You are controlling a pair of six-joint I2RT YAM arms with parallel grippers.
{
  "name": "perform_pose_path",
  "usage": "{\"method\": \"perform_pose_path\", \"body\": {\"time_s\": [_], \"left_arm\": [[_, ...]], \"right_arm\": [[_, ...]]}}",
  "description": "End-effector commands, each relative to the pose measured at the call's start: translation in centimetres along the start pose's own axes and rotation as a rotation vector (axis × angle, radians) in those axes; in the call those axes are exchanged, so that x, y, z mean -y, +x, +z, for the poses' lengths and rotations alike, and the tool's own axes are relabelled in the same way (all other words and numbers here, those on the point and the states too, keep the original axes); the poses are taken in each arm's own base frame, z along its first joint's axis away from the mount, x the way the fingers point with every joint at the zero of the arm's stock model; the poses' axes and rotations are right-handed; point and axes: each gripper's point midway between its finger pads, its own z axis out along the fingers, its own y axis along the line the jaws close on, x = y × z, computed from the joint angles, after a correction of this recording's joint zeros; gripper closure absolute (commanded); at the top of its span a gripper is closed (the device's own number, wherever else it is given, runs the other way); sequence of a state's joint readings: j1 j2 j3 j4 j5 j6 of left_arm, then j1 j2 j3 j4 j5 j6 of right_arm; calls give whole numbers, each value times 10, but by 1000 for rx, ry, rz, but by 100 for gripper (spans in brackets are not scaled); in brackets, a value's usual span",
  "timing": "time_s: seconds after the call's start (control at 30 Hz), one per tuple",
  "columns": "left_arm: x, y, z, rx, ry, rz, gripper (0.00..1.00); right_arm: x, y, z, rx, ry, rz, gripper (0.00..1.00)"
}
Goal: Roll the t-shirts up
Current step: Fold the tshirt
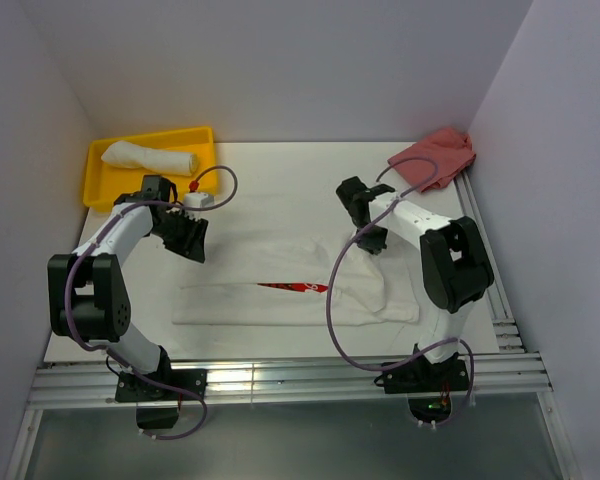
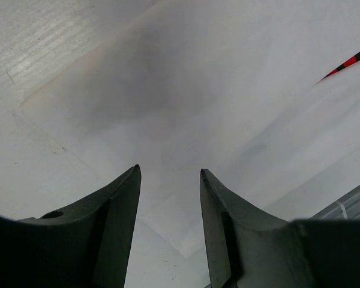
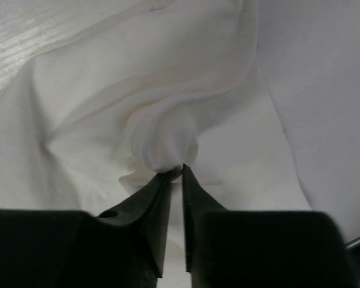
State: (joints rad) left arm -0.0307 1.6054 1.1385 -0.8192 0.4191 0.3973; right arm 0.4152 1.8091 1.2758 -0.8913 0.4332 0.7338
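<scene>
At the upper left of the overhead frame, a yellow tray [image 1: 202,148] sits on the white bench [image 1: 280,180]. A rolled t-shirt [image 1: 148,157] lies in it, the roll running left to right and dipping slightly toward the right. It is white and rolled up, so I can't make out sleeves or any print.

Just below the tray, the left gripper [image 1: 192,243] hangs over the left end of the flat t-shirt [image 1: 250,305]. Its jaws stand apart with nothing between them. Its wrist camera shows only smooth white cloth beneath the dark fingers [image 2: 117,210], and I can't tell whether the tips touch it.

The flat t-shirt stretches across the middle of the bench as a wide band, long axis left to right. Its edges are hard to trace against the pale surface. A thin red print [image 1: 292,287] runs along a fold near its middle. It shows again as a red-and-black sliver cut off at the upper right edge of the left wrist view, too narrow to read as letters or a logo.

Toward the right end the cloth bunches, and there the right gripper [image 1: 370,243] has its jaws closed on a gathered nub of fabric. The arm hides the pinch from overhead, but the wrist view shows the fingertips [image 3: 159,186] nipping it.

In the upper right corner lies a crumpled pink cloth [image 1: 435,157].
</scene>
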Motion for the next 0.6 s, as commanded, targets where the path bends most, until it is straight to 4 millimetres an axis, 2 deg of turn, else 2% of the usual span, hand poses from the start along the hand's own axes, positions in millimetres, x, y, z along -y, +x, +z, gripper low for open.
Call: {"method": "perform_pose_path", "body": {"time_s": [0.0,0.1,0.17,0.4,0.57], "left_arm": [[6,-9,-7,49,5,31,50],[7,-8,-5,45,11,28,50],[7,-8,-5,45,12,28,51],[7,-6,-2,38,14,29,55],[7,-5,0,37,19,25,59]], "right_arm": [[12,-16,-8,64,-6,57,85],[19,-16,-9,74,-10,77,96],[26,-15,-9,76,-10,93,99],[49,-3,4,57,-15,145,100],[64,17,15,29,-8,175,100]]}}
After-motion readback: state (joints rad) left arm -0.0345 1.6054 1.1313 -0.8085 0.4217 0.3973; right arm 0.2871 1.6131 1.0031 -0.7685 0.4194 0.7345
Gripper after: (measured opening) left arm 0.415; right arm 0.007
